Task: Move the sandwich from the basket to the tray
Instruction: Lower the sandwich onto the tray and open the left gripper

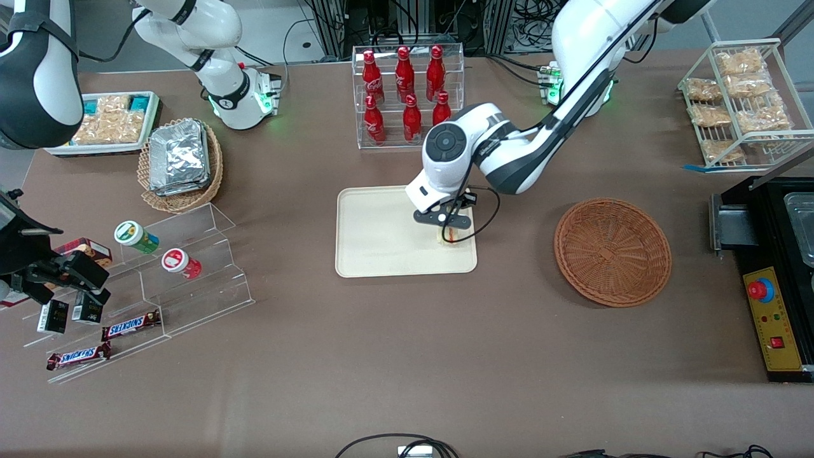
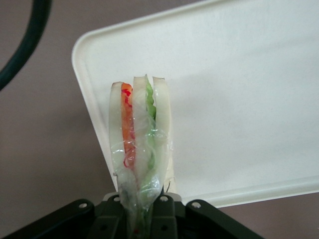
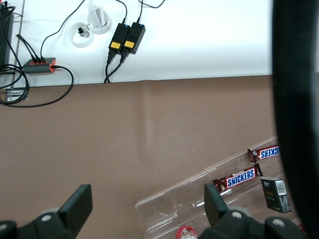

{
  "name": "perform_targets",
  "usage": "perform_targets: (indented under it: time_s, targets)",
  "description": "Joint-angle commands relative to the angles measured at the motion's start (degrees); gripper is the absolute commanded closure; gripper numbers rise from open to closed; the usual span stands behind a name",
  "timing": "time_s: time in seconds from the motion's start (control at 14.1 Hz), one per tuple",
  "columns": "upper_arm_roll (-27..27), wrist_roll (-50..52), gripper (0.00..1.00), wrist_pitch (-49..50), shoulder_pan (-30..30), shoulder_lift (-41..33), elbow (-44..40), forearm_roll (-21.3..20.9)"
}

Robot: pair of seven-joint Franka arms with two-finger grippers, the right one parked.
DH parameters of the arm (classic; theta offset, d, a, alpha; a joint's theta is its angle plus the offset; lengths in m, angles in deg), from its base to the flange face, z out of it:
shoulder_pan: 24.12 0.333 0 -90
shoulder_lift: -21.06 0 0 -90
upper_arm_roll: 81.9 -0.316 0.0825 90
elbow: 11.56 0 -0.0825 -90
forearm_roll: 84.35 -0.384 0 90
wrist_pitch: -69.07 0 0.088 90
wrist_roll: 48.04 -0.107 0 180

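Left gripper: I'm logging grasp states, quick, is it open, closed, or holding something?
Left gripper: closed on the plastic-wrapped triangular white-bread sandwich, over the cream-beige rectangular tray.

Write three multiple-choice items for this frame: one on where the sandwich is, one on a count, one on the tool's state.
1. Where is the sandwich?
A. in the wicker basket
B. held over the tray's corner
C. on the bare table

2. How many red bottles are in the clear rack?
A. four
B. six
C. eight

3. The tool is
A. shut on the sandwich
B. open and holding nothing
C. parked above the basket

Answers: 1 B, the wedge hangs over the cream tray near its rim; 2 B, two rows of three; 3 A, the wrist view shows the wedge clamped, and the basket holds nothing.
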State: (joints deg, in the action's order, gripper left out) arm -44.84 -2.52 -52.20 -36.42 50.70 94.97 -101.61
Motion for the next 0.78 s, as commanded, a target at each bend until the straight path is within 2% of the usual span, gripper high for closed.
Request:
perform_targets:
  time_s: [0.0, 0.35, 0.43, 0.5, 0.64, 0.71]
  targets:
    - [-0.3, 1.9, 1.0, 0.4, -2.3, 4.6, -3.8, -2.2]
    - [-0.4, 5.5, 0.99, 0.4, -4.1, 8.1, -4.8, -6.0]
    - [-0.4, 6.3, 0.91, 0.3, -4.1, 8.6, -5.0, -6.3]
    - [-0.5, 7.1, 0.81, 0.2, -4.1, 9.0, -5.2, -6.3]
    - [-0.5, 8.9, 0.38, 0.2, -4.1, 9.4, -5.2, -6.5]
    - [-0.5, 8.9, 0.23, 0.2, -4.1, 9.4, -5.1, -7.1]
